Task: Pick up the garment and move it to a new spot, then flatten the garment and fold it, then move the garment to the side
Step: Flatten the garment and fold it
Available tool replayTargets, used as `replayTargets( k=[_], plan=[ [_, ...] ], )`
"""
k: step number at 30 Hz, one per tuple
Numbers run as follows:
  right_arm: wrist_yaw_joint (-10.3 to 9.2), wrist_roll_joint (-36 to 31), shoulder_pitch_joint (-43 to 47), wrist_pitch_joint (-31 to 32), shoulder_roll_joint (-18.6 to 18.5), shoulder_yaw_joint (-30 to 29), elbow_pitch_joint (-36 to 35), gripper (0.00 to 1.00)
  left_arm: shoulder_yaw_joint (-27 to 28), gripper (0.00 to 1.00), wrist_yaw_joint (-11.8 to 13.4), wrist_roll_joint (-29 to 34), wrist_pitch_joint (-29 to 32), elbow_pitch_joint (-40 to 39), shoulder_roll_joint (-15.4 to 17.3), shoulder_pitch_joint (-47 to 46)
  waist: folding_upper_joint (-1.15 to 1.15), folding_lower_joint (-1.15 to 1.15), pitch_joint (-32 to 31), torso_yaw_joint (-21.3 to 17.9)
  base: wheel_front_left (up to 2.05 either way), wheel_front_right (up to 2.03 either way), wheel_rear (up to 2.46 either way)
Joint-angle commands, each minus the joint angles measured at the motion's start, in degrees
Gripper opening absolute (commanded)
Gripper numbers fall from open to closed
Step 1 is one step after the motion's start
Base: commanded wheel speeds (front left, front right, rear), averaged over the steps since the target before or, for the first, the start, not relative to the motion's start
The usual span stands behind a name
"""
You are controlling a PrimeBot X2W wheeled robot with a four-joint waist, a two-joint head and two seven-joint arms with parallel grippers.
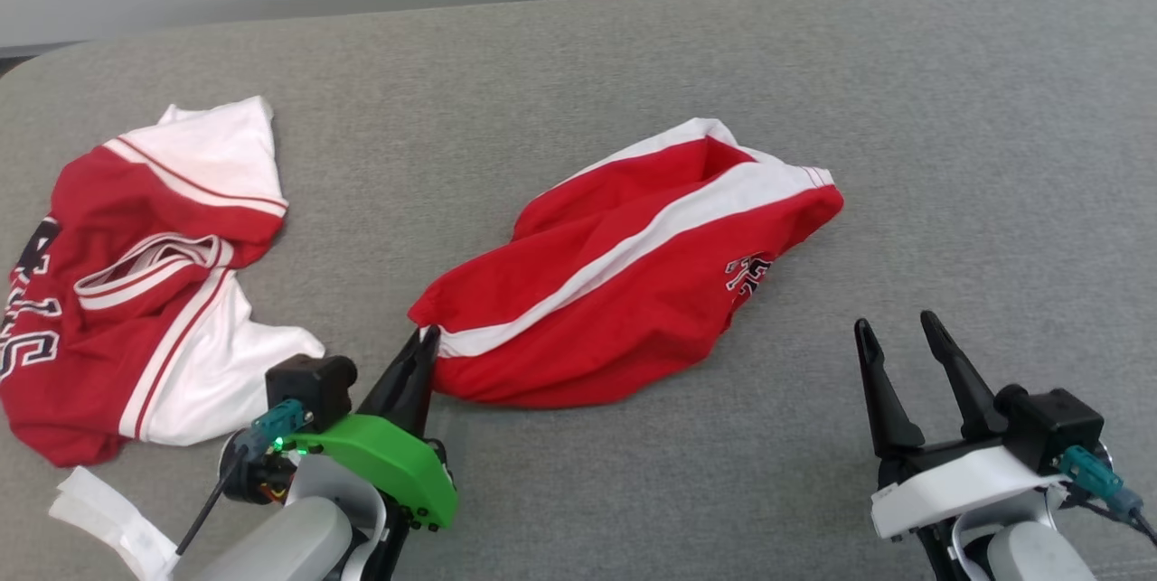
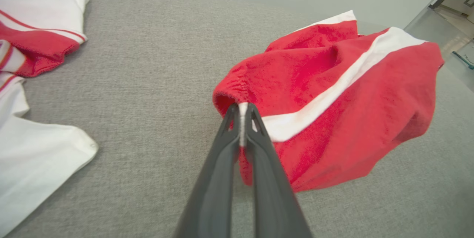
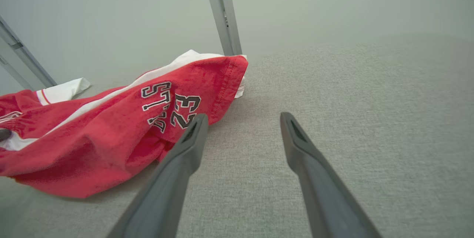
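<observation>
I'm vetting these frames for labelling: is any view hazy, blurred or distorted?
Head view: even light, sharp, soft shadow under the red shorts. Left wrist view: wide-angle stretch; the left hand blurs toward the bottom edge. Right wrist view: milky haze over the wall beyond the right hand.

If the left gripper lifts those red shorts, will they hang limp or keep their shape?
Probably limp: the red shorts lie crumpled in soft folds. Likely light too; the left gripper holds them by one thin pinched edge.
</observation>
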Motion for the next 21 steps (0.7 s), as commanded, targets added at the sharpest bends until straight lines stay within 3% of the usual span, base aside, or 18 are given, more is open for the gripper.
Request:
replayTargets(
  k=[1, 6, 9, 13, 16, 21],
  plan=[
    [-0.02, 1.34, -1.67, -0.17, -1.6, 0.77, 0.7, 1.0, 1.25, 0.0, 0.23, 1.53, -0.18, -0.25, 0.51, 1.11, 0.0, 0.0, 1.34, 4.4, 0.0, 0.0, 0.0],
    [-0.01, 13.84, -7.55, -0.17, -6.91, 6.37, 3.81, 1.0, 4.19, 0.0, -0.98, 5.61, -0.19, 0.1, 0.35, 2.17, 0.0, 0.0, 2.65, 6.36, 0.0, 0.0, 0.0],
    [-0.01, 26.3, -12.85, 0.25, -13.71, 13.99, 5.14, 1.0, 5.7, 0.0, -1.88, 8.05, -0.2, 0.41, -0.41, 1.17, 0.0, 0.0, 3.99, 7.04, 0.0, 0.0, 0.0],
    [-0.01, 39.19, -21.43, 6.16, -22.58, 21.21, 5.36, 1.0, 7.55, 0.0, -3.16, 10.27, -0.2, 0.99, -1.34, 0.39, 0.0, 0.0, 5.89, 7.34, 0.0, 0.0, 0.0],
    [-0.01, 45.43, -27.58, 11.02, -26.81, 25.05, 5.66, 1.0, 8.78, 0.0, -3.91, 12.03, -0.2, 1.31, -2.35, -0.26, 0.0, 0.0, 7.28, 7.69, 0.0, 0.0, 0.0],
    [-0.01, 49.93, -34.93, 15.73, -29.29, 30.65, 8.35, 1.0, 10.68, 0.0, -5.34, 14.16, -0.21, 1.83, -4.24, -0.92, 0.0, 0.0, 9.22, 8.75, 0.0, 0.0, 0.0]
  ],
)
